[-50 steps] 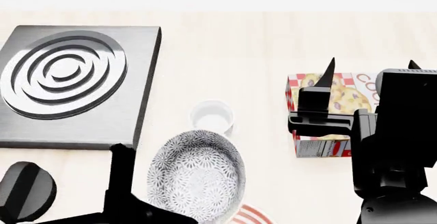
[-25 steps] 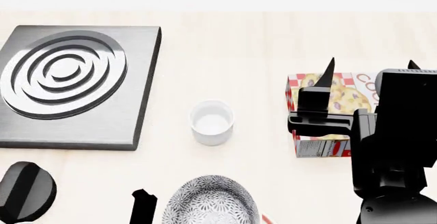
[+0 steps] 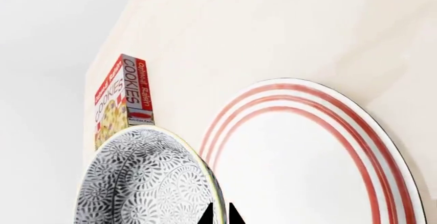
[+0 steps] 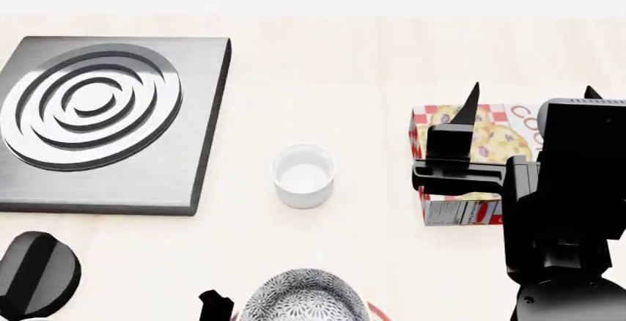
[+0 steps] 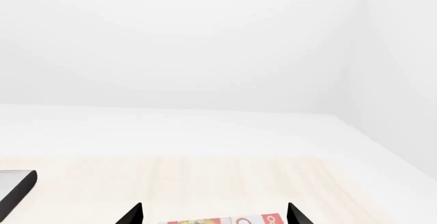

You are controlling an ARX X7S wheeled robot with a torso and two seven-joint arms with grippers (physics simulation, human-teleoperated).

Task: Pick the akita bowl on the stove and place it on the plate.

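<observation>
The akita bowl [image 3: 143,183], white with a grey-black floral pattern, is off the stove [image 4: 108,123] and shows at the bottom edge of the head view [image 4: 303,297]. My left gripper [image 3: 220,215] is shut on its rim, one fingertip inside and one outside. The plate [image 3: 307,173], white with red rings, lies beneath the bowl; only a sliver of the plate [image 4: 374,312] shows in the head view. Whether bowl and plate touch I cannot tell. My right gripper [image 4: 533,97] hangs open above the table at the right, holding nothing.
A small plain white cup [image 4: 303,174] stands mid-table. A cookie box [image 4: 468,189] lies under the right gripper [image 5: 214,215] and behind the bowl [image 3: 123,101]. The stove's black knob [image 4: 37,273] is at the near left. The stove's burner is bare.
The left gripper has carried the bowl from beside the white cup toward me, down to the bottom edge of the head view. The right arm has not moved.
</observation>
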